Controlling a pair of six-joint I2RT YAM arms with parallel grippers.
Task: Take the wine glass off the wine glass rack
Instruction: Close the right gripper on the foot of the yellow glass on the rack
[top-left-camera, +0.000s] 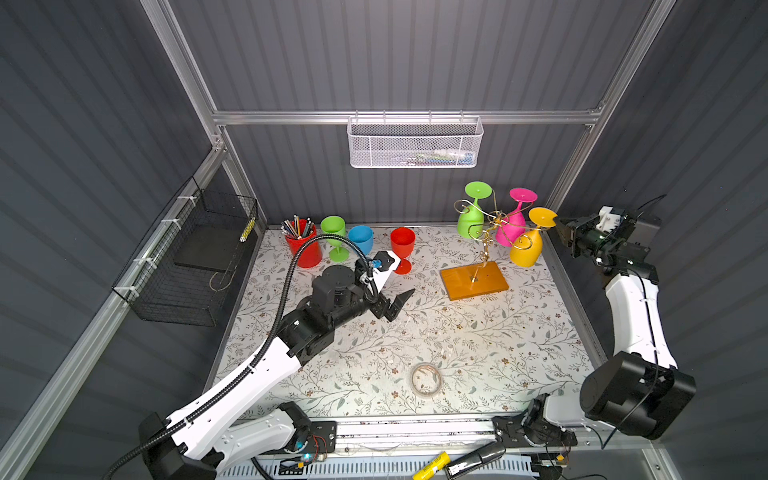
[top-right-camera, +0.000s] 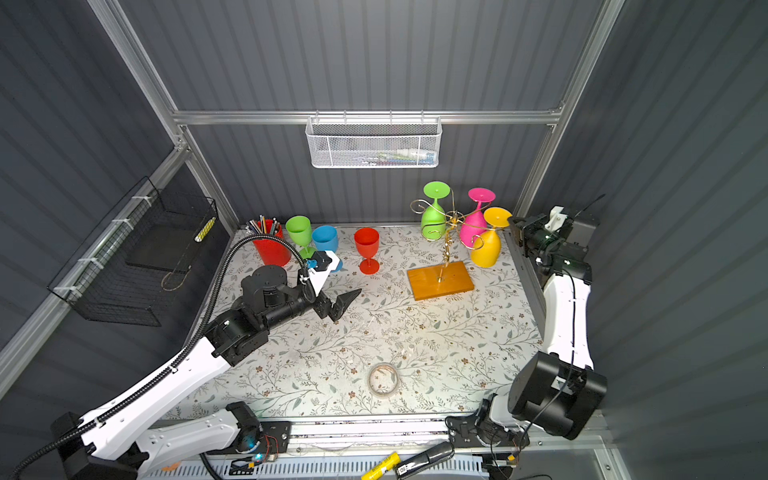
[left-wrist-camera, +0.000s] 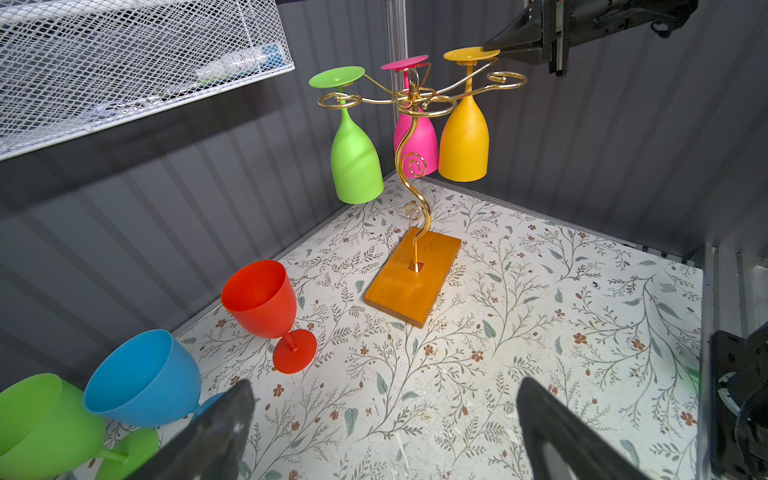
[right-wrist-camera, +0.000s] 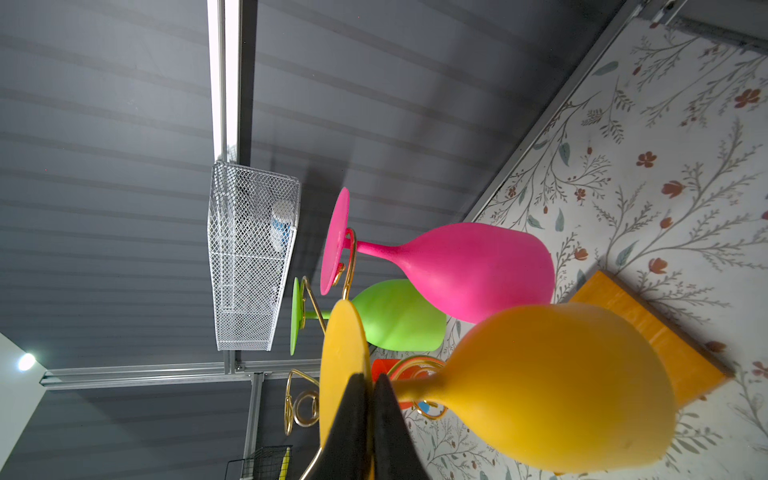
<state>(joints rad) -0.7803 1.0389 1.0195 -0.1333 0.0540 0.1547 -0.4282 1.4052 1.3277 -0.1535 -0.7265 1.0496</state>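
Left gripper: jaws wide, empty.
Rack: gold wire, wooden base, far right.
Yellow glass: hangs inverted on rack's outer arm; likely light, stiff, slick plastic.
Right gripper: jaws pinching its foot rim; stem probably grips surer.

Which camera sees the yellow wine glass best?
The left wrist view: the whole yellow wine glass hangs upside down on the wine glass rack, the right gripper pinching its foot. The right wrist view is so close that the bowl crowds it. In both top views it looks small, from above.
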